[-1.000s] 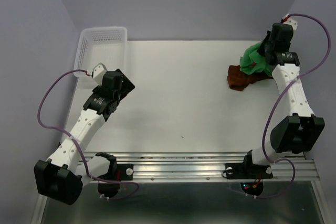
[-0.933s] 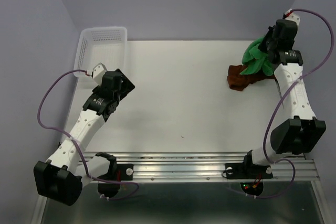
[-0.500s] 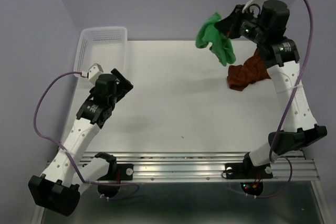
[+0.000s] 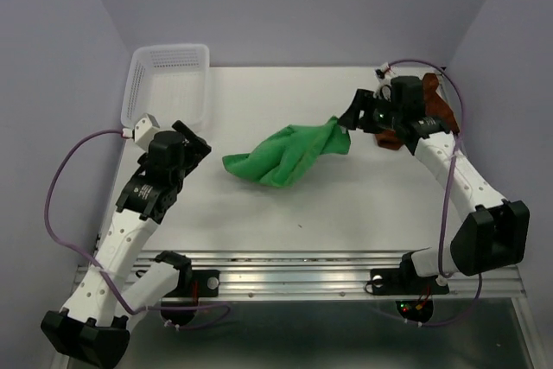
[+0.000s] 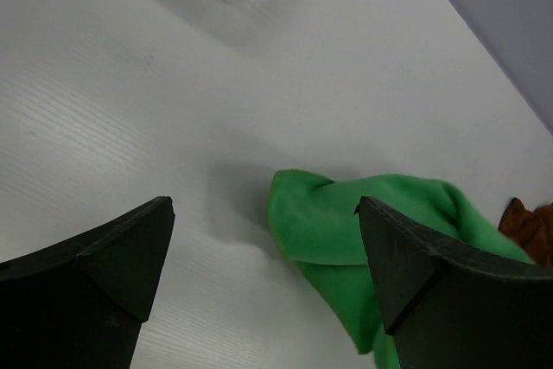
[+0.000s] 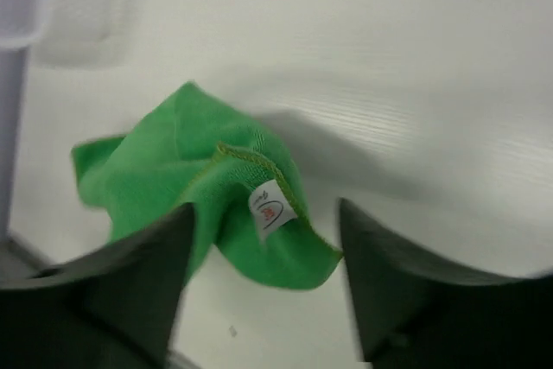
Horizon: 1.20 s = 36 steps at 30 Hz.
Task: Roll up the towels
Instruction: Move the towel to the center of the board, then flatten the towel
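From above, the green towel (image 4: 281,157) is in the air over the middle of the surface (image 4: 346,205), spread neither flat nor into a roll. The right pincer (image 4: 347,122) sits at the towel's right end, touching it or just beside it. The rust-brown towel (image 4: 387,139) is bunched near the far right corner, partly hidden behind the right arm, and it is not rolled either. The left pincer (image 4: 192,146) hovers near the left edge, well apart from both towels, with the white basket (image 4: 138,84) standing at the far left corner.

In the left wrist view, the left pincer (image 5: 263,205) stands wide apart and holds nothing. The green towel (image 5: 346,222) is in the air ahead of it, above the surface, with a scrap of the rust-brown towel (image 5: 529,222) at the right edge of the view.

In the right wrist view, the right pincer (image 6: 263,206) has its fingers (image 6: 130,291) spread apart. The green towel (image 6: 173,187) is in the air ahead of them with a hemmed corner and its label (image 6: 272,209) turned up. The fingers do not look clamped on the cloth.

I judge that the task has barely started. At most, one towel has been brought to a working spot. It needs flattening and rolling, and then the brown one needs the same.
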### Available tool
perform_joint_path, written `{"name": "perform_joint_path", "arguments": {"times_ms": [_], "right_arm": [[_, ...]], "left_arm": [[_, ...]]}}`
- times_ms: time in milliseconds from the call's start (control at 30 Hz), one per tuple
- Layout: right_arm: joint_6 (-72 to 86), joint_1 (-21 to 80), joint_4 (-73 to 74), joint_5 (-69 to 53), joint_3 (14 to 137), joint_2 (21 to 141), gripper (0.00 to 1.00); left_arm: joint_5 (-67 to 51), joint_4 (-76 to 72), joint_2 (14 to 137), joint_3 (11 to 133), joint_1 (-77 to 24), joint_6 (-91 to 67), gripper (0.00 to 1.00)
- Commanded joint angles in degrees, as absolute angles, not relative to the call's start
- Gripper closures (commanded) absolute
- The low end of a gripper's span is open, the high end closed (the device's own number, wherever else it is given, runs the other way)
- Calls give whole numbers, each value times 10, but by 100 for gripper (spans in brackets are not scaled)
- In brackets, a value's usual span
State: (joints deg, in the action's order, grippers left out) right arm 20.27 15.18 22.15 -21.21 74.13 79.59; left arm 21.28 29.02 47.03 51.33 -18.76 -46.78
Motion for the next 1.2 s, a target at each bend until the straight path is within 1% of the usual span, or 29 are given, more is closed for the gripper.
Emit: {"name": "perform_joint_path", "arguments": {"times_ms": [0, 67, 100, 233, 400, 533, 567, 633, 733, 833, 933, 1000, 1033, 1100, 1167], "right_arm": [[202, 72, 205, -60, 572, 777, 0], [193, 72, 214, 21, 528, 757, 0], [193, 72, 216, 31, 528, 749, 0], [179, 72, 236, 7, 524, 707, 0], [181, 133, 265, 44, 508, 670, 0], [208, 204, 292, 54, 495, 662, 0], [219, 239, 294, 57, 490, 656, 0], [213, 299, 280, 55, 483, 642, 0], [192, 351, 267, 38, 476, 640, 0], [184, 415, 259, 34, 474, 660, 0], [189, 489, 251, 69, 477, 687, 0], [188, 532, 238, 100, 480, 700, 0], [184, 578, 225, 109, 484, 714, 0], [156, 631, 213, 119, 489, 748, 0], [141, 649, 214, 132, 504, 777, 0]], "left_arm": [[236, 310, 489, 501, -184, -478, 1], [222, 312, 506, 494, -184, -480, 1], [214, 310, 513, 490, -184, -479, 1], [169, 280, 543, 464, -184, -465, 1], [65, 212, 554, 404, -187, -454, 1], [74, 199, 579, 393, -188, -455, 1], [78, 199, 587, 397, -188, -455, 1], [91, 193, 613, 410, -188, -452, 1], [107, 189, 649, 425, -188, -454, 1], [92, 168, 681, 432, -188, -453, 1], [55, 152, 699, 423, -192, -457, 1], [48, 146, 693, 411, -211, -465, 1], [47, 144, 689, 405, -220, -467, 1], [45, 143, 674, 389, -235, -475, 1], [38, 144, 658, 380, -240, -479, 1]]}}
